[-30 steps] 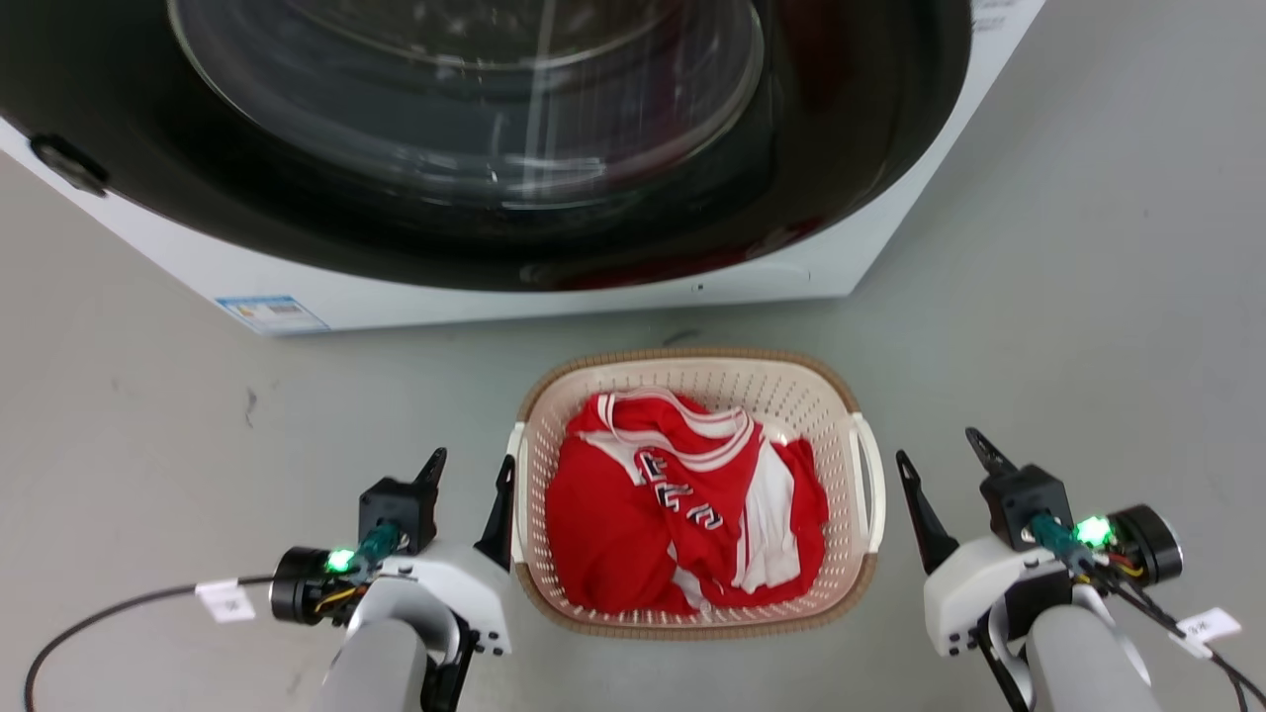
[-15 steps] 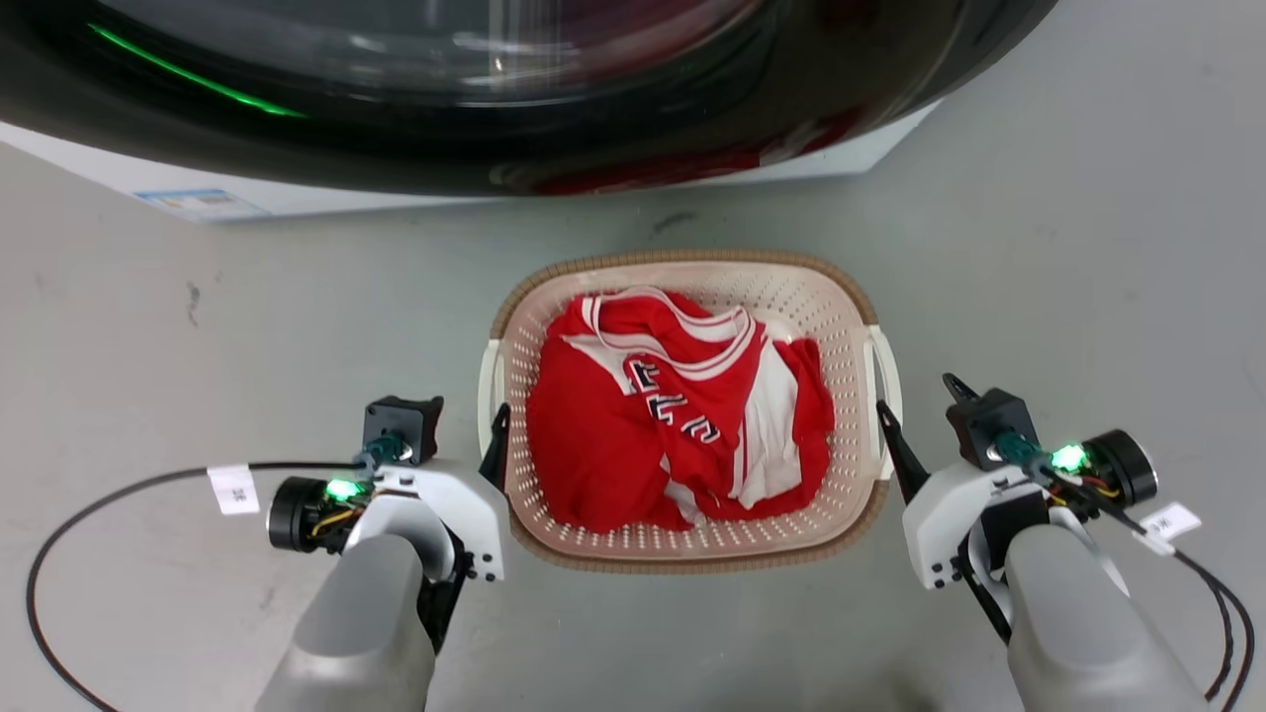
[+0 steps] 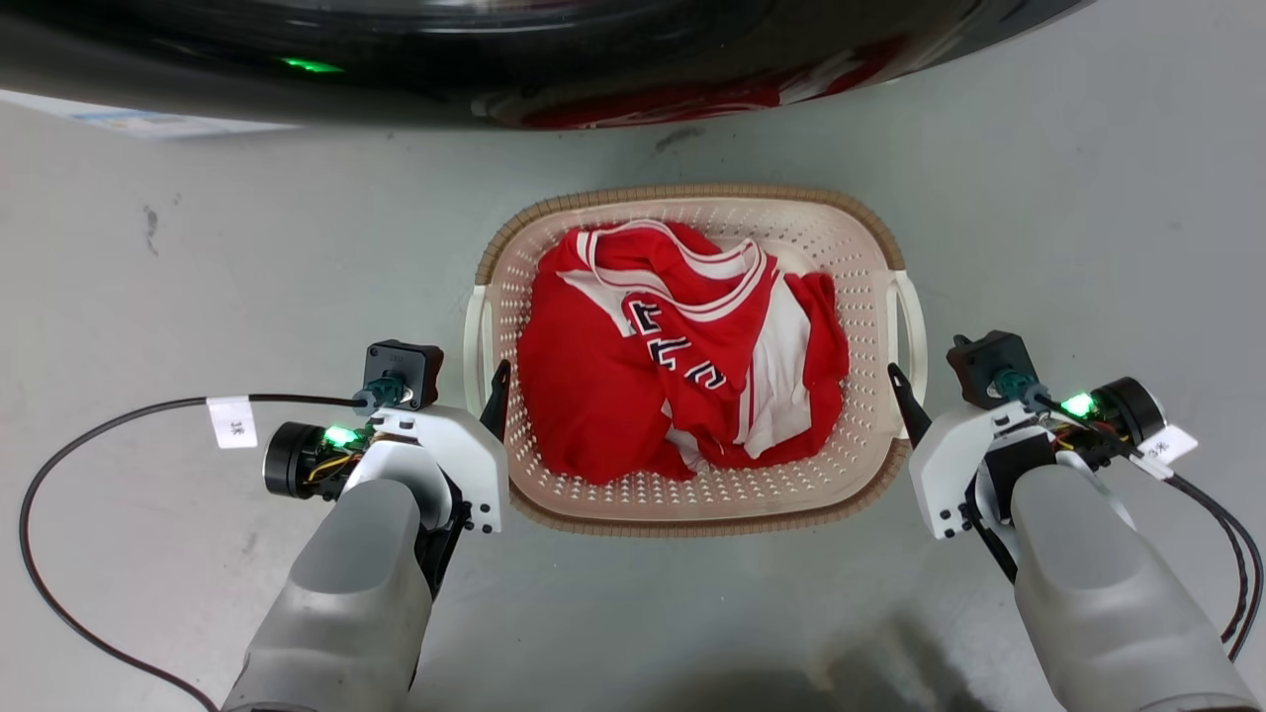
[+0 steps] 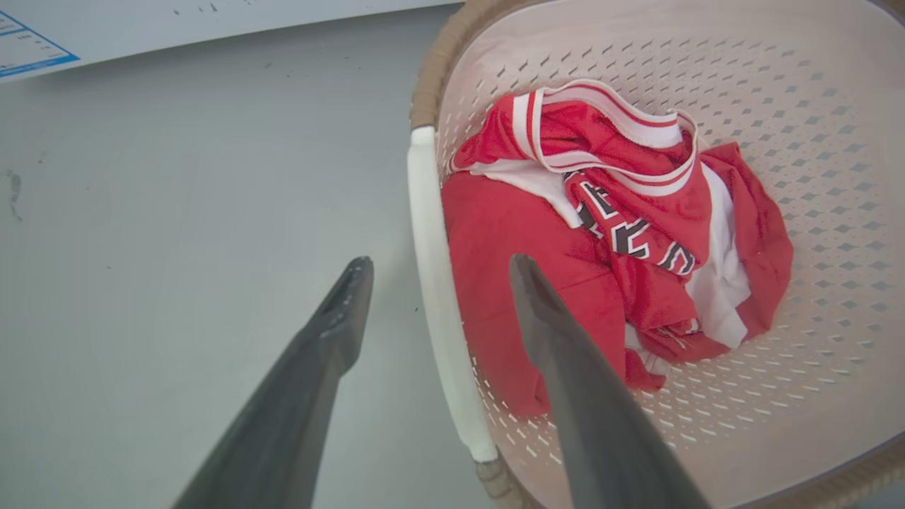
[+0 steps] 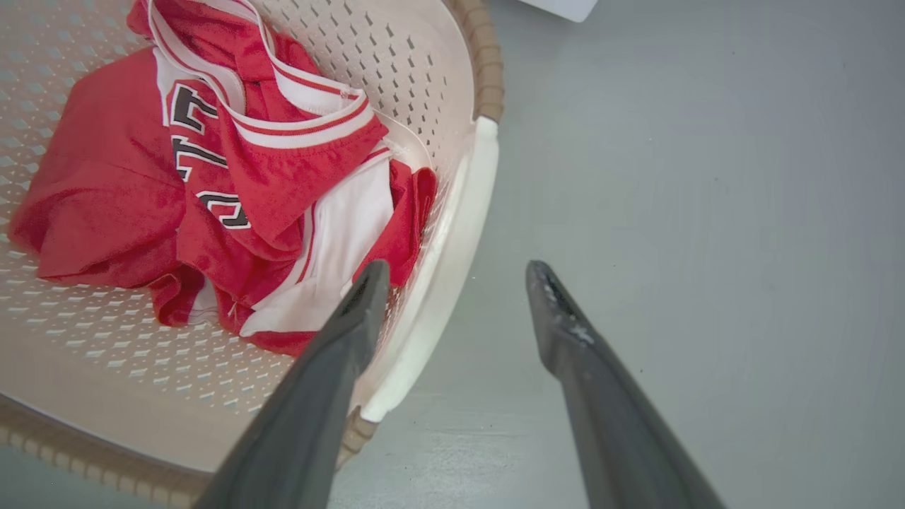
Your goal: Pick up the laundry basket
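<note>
While the laundry basket [image 3: 682, 191] stands on the grey floor [image 3: 198, 257] just before the washing machine [image 3: 495, 49], holding a crumpled red and white jersey [image 3: 593, 396], both arms flank it. At its white left handle [image 4: 433, 283] the left claw [image 4: 438, 265] is spread wide, 1 finger over the floor and 1 over the jersey. Likewise released, the right claw [image 5: 458, 267] straddles the right handle [image 5: 452, 233]. Neither claw grasps anything; whether any finger touches a handle I cannot tell.

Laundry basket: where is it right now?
Head view, centre: the cream-white perforated plastic basket stands on the grey floor before the dark-doored white washing machine, between the open left tool and open right tool.
</note>
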